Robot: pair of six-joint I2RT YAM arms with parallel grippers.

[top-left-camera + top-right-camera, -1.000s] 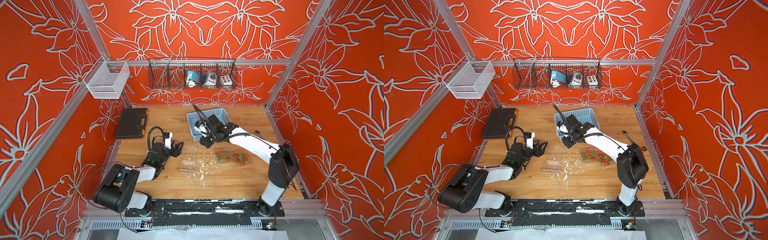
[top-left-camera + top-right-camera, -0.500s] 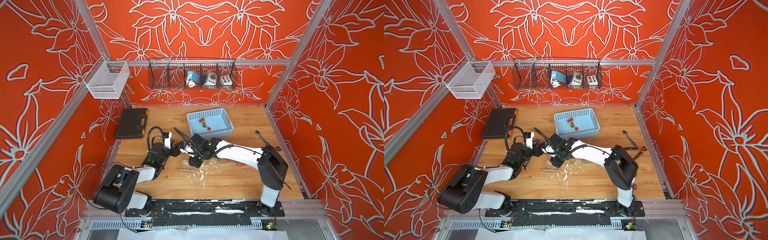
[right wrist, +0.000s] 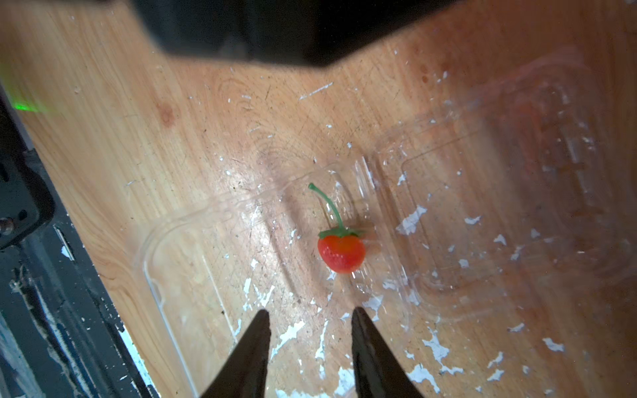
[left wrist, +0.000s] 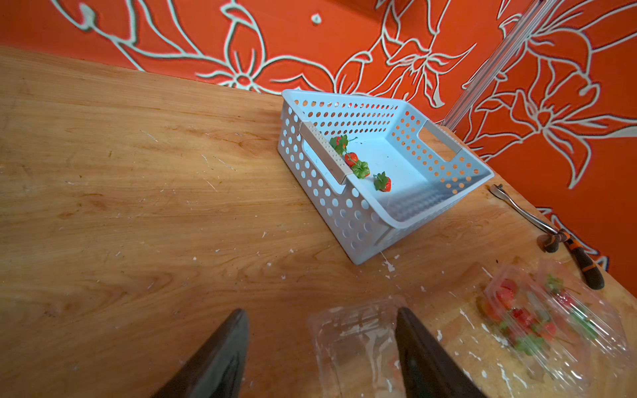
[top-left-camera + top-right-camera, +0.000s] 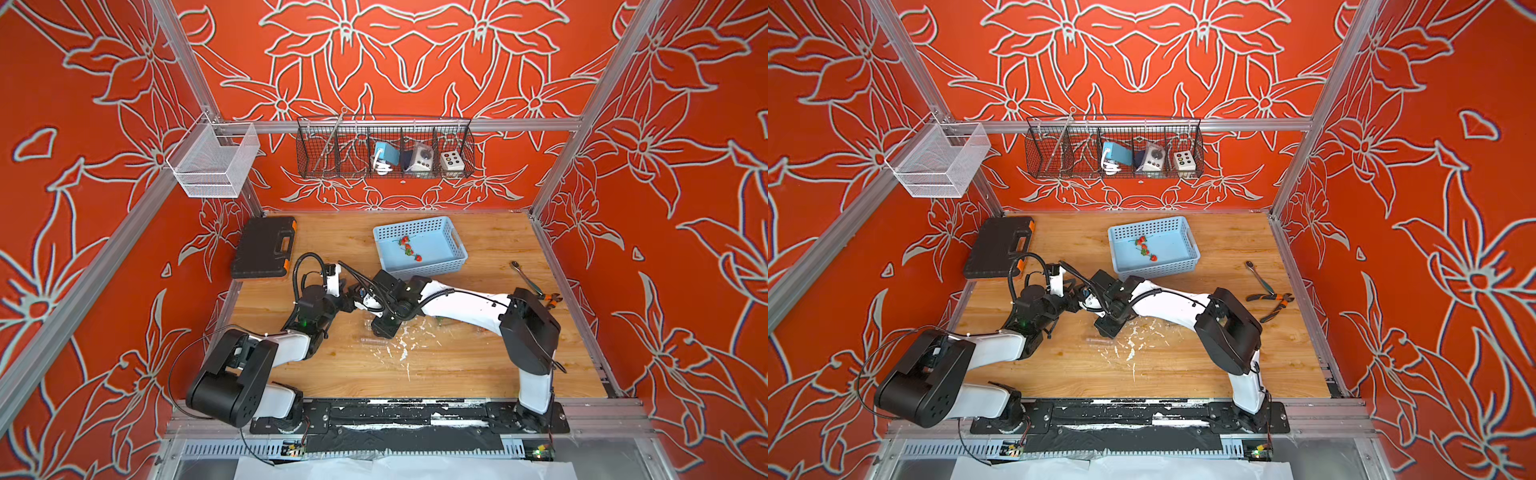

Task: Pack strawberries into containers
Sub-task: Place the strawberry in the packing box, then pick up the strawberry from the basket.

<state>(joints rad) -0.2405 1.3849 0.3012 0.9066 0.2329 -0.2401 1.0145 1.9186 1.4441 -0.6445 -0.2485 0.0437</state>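
Our right fingers (image 3: 248,351) stand apart, one small red strawberry (image 3: 341,253) just ahead inside the clear plastic clamshell (image 3: 165,241); four berries (image 4: 384,182) are not yet packed.

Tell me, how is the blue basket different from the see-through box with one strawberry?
The blue basket is light blue with round holes; the clear box is see-through. The basket holds a few strawberries; the box holds just one strawberry. Both sit open on the wooden table.
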